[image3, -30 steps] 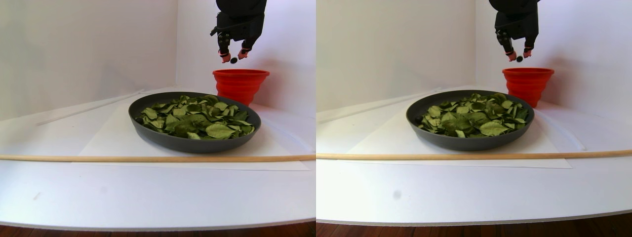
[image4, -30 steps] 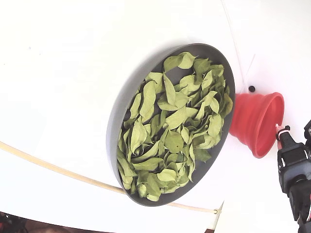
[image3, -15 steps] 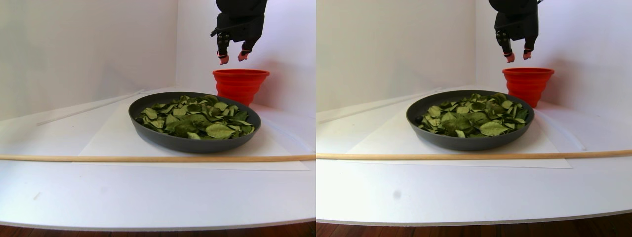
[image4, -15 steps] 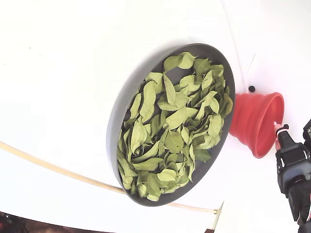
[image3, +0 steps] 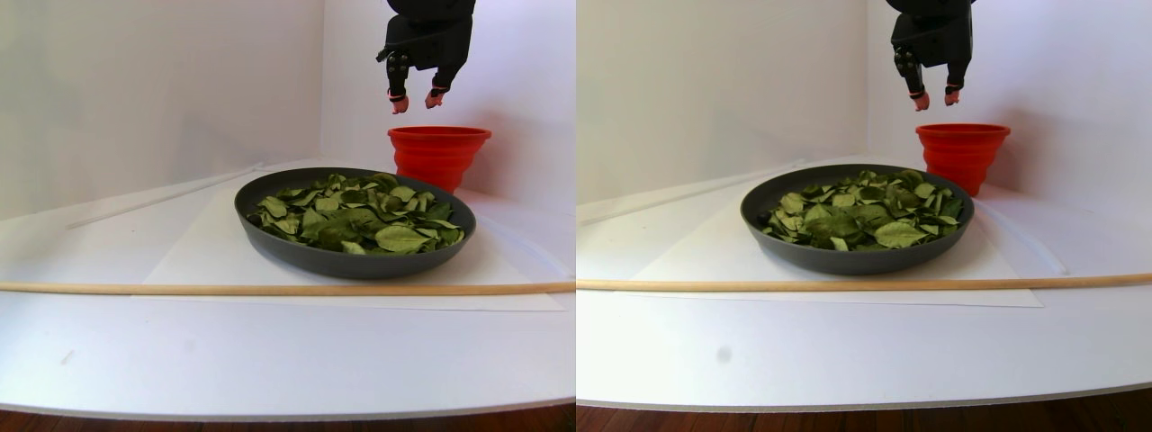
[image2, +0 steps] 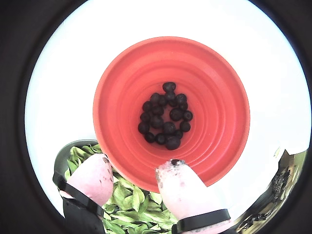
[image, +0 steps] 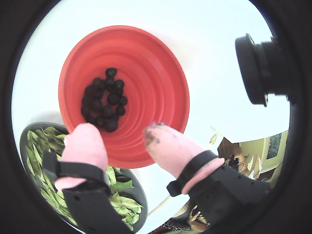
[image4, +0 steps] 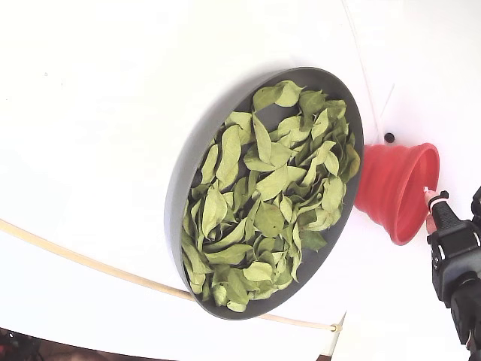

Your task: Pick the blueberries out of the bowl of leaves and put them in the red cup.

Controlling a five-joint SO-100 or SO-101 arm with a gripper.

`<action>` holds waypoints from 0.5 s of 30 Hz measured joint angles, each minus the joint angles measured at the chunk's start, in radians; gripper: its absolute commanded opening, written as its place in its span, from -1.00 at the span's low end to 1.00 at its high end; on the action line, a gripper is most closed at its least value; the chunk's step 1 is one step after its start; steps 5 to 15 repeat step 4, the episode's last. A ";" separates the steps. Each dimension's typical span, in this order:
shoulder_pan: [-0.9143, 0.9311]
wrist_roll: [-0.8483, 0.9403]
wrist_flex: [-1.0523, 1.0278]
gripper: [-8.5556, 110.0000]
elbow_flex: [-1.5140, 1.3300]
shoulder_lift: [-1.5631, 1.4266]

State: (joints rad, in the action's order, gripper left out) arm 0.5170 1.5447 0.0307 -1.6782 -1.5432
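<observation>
From the stereo pair view, nearest me I see a thin wooden rod [image3: 270, 289] lying across the white table [image3: 270, 360], left edge to right edge of each half. Behind it, centre frame, sits the bowl [image3: 351, 261], dark grey and wide, heaped with the leaves [image3: 360, 216]. I can't pick out any berries among them from here. Just behind the bowl's right side stands the red cup [image3: 439, 153], close to the rim; whether they touch I can't tell.

In the fixed view the bowl [image4: 197, 143] fills the centre, the cup [image4: 406, 188] sits at right, and one small dark round thing [image4: 389, 138] lies on the table just above the cup.

High at top centre of the stereo view, the gripper [image3: 414, 101] hangs above the cup's left edge, well clear of it, pink fingertips [image3: 399, 105] apart with nothing between them.

In both wrist views I look straight down past the spread pink fingers [image2: 92, 178] into the cup [image2: 214, 87]. The blueberries [image2: 165, 117] lie clustered on its floor, twenty or so. One finger [image: 168, 146] shows dark stains at its tip.
</observation>
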 measured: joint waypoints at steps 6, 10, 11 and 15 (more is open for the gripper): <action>-0.011 0.000 -0.012 -0.57 -0.031 -0.025; -0.011 0.000 -0.012 -0.57 -0.031 -0.025; -0.011 0.000 -0.012 -0.57 -0.031 -0.025; -0.011 0.000 -0.012 -0.57 -0.031 -0.025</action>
